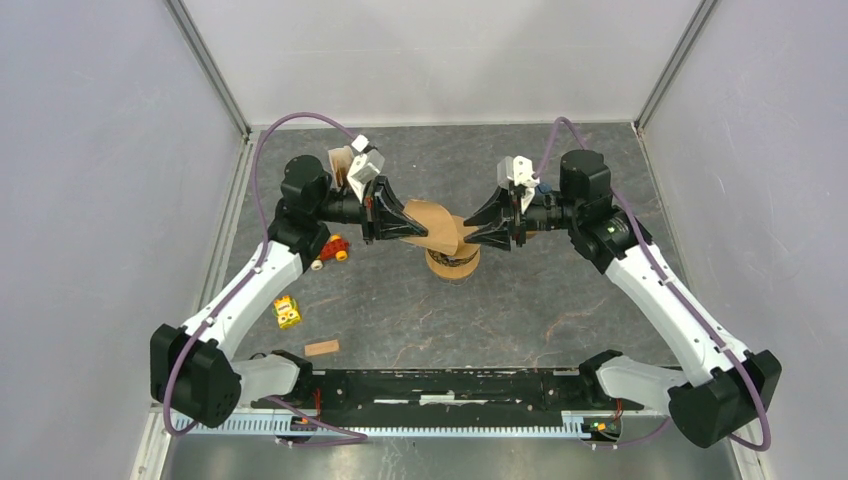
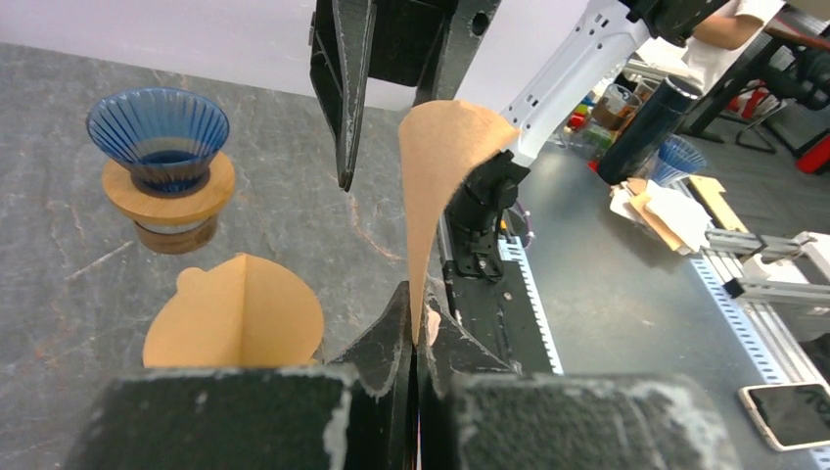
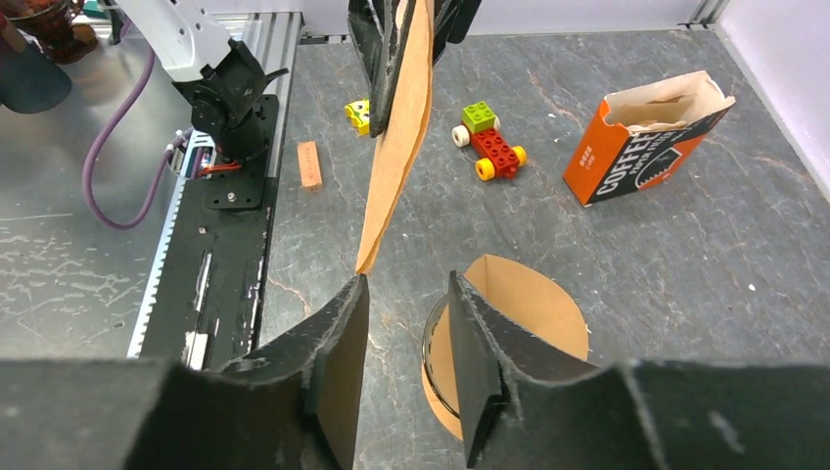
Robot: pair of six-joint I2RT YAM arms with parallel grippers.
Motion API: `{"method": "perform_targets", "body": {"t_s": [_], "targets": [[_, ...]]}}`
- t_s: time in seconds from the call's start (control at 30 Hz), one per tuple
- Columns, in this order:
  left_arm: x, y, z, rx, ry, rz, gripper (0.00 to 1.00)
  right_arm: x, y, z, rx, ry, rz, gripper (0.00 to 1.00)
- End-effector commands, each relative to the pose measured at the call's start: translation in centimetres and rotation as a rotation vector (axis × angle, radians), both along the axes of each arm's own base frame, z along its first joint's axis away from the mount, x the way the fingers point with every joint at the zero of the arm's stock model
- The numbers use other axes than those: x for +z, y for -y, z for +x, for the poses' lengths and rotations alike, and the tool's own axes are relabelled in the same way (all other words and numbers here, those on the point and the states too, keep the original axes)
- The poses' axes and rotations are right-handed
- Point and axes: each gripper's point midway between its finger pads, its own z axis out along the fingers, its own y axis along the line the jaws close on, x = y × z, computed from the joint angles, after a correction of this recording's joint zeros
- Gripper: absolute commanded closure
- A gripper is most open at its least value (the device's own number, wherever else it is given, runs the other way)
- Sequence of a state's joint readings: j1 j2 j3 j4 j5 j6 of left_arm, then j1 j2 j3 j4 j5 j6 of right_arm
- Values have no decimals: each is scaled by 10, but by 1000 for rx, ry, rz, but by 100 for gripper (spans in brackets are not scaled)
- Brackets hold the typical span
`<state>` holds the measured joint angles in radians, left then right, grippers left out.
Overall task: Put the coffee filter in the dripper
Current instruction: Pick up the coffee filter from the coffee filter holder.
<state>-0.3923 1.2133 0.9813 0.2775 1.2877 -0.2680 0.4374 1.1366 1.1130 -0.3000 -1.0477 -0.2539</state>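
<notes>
My left gripper (image 1: 415, 228) is shut on the near edge of a brown paper coffee filter (image 2: 440, 166) and holds it upright above the table. The filter (image 3: 396, 147) reaches across to my right gripper (image 3: 406, 289), which is open; the filter's tip touches the top of one of its fingertips (image 3: 358, 282), outside the gap. The blue ribbed glass dripper (image 2: 159, 127) stands on a wooden base (image 1: 452, 264), its bowl empty, beside and below the grippers. A second brown filter (image 2: 235, 318) shows low beside the fingers. In the right wrist view (image 3: 519, 308) a dark curved rim crosses it. I cannot tell what it rests on.
An open orange coffee filter box (image 3: 636, 137) stands behind the left arm. A toy brick car (image 1: 333, 250), a yellow block (image 1: 288, 312) and a small wooden block (image 1: 322, 348) lie at front left. Grey walls enclose the table on three sides.
</notes>
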Motion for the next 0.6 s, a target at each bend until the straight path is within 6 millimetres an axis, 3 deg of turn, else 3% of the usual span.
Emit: {"method": "perform_targets", "body": {"t_s": [0.0, 0.27, 0.57], "targets": [[19, -1, -7, -10, 9, -35, 98, 6, -5, -2, 36, -11, 35, 60], [0, 4, 1, 114, -3, 138, 98, 4, -6, 2, 17, -16, 34, 63], [-1, 7, -4, 98, 18, 138, 98, -7, -4, -1, 23, -21, 20, 63]]}}
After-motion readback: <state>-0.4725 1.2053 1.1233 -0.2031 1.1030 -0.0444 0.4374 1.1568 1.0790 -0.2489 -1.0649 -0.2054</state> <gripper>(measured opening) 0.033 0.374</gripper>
